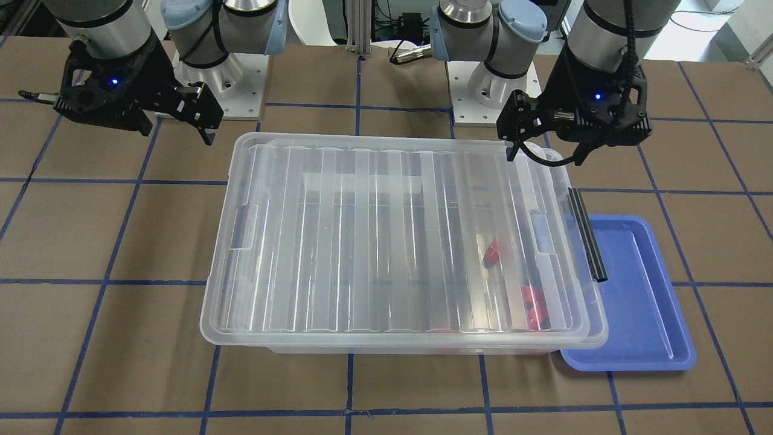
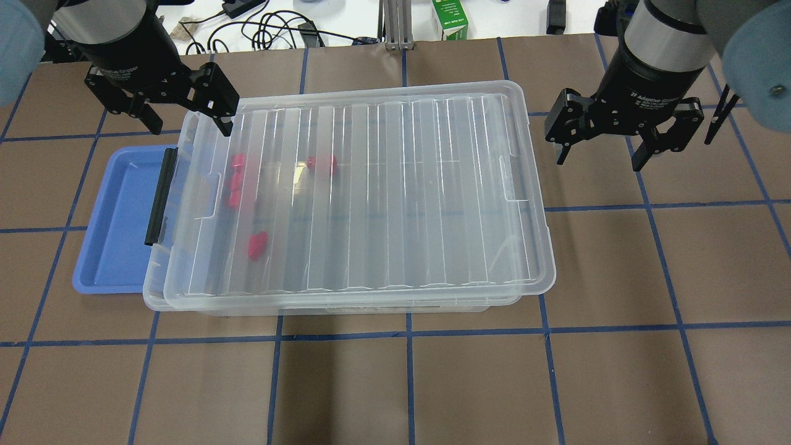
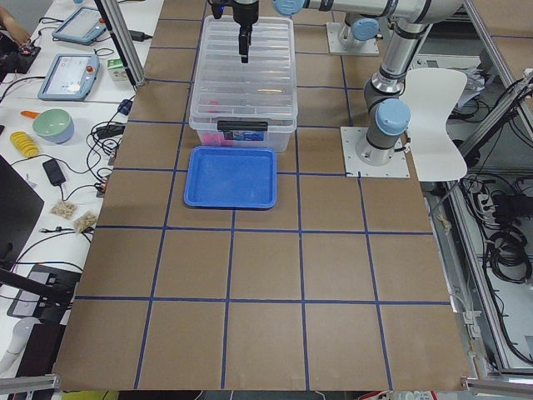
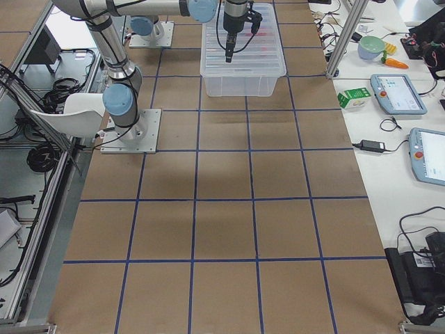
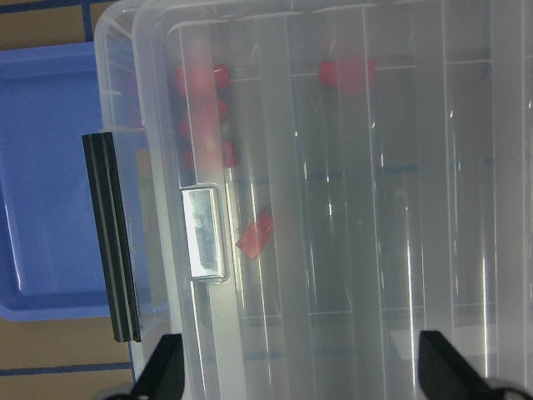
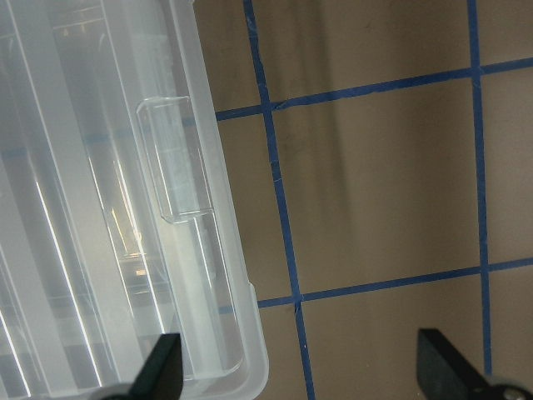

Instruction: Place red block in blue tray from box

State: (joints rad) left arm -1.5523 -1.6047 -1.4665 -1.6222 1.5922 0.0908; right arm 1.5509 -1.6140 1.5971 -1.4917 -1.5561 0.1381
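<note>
From the front, we see the small red plastic block (image 1: 492,251) inside the lidded large clear plastic box (image 1: 374,348), at its end beside the shallow blue plastic tray (image 1: 640,290). Overhead, the left gripper (image 2: 188,127) and right gripper (image 2: 598,159) hover spread by the box's ends. From the left wrist view, we judge the block light, rigid and slick, so we would pinch its flat sides.

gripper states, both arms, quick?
left gripper: open, holding nothing
right gripper: open, holding nothing

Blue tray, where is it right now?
In the overhead view the blue tray sits on the left side, on the robot's left, tucked against the left end of the box, whose overhanging rim covers the tray's edge.
</note>
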